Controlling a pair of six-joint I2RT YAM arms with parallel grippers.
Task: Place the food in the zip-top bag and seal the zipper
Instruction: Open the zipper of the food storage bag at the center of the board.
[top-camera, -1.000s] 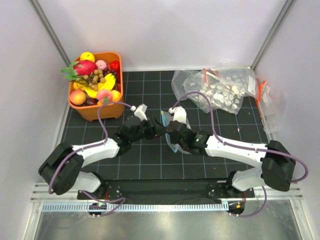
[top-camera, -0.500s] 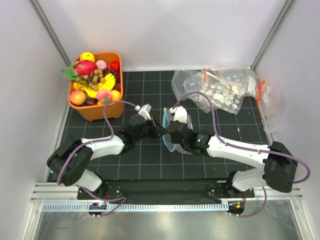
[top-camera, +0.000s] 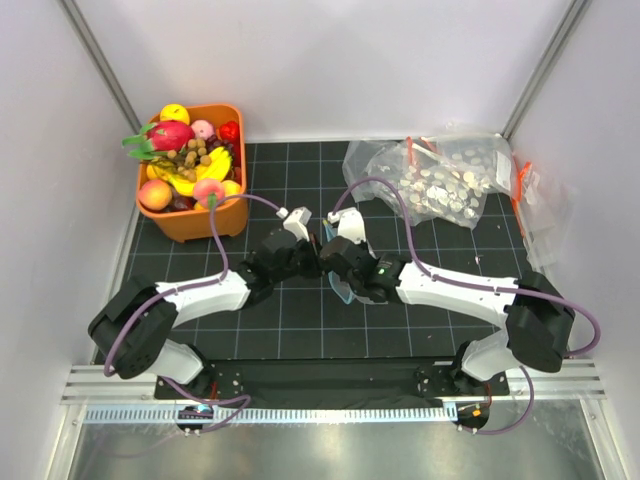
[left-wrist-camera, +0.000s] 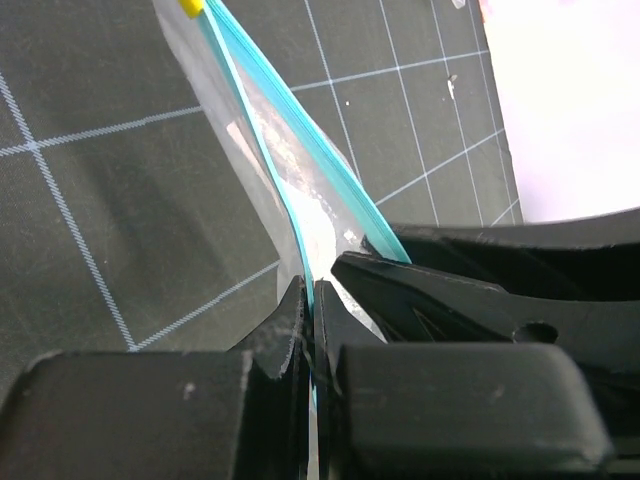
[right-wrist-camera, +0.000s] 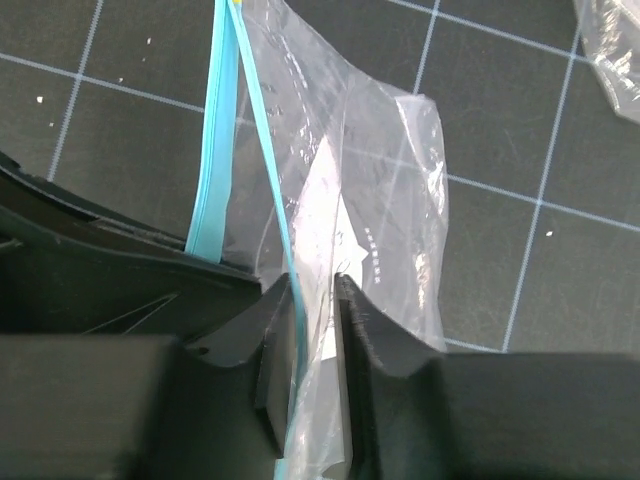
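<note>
The small clear zip-top bag (right-wrist-camera: 390, 200) stands on edge at the middle of the mat, between my two grippers (top-camera: 340, 290). My left gripper (left-wrist-camera: 312, 300) is shut on one lip of its teal zipper (left-wrist-camera: 290, 130). My right gripper (right-wrist-camera: 315, 295) stands with its jaws parted. The other teal lip (right-wrist-camera: 262, 150) and the clear film run loosely between them. In the top view the left gripper (top-camera: 316, 256) and the right gripper (top-camera: 335, 262) almost touch. The food, a peach-like fruit (top-camera: 208, 190) and an orange one (top-camera: 232, 188), lies at the basket's front rim.
An orange basket (top-camera: 190, 226) at the back left holds a banana (top-camera: 215, 165), a dragon fruit (top-camera: 168, 135) and other toy fruit. Bigger clear bags (top-camera: 440, 180) with white pieces and red-orange strips lie at the back right. White walls close the mat in.
My left gripper has shut on the teal strip. My right gripper's jaws have parted from their grip on the bag. My right wrist has shifted a little to the left and away, my left wrist a little to the right.
</note>
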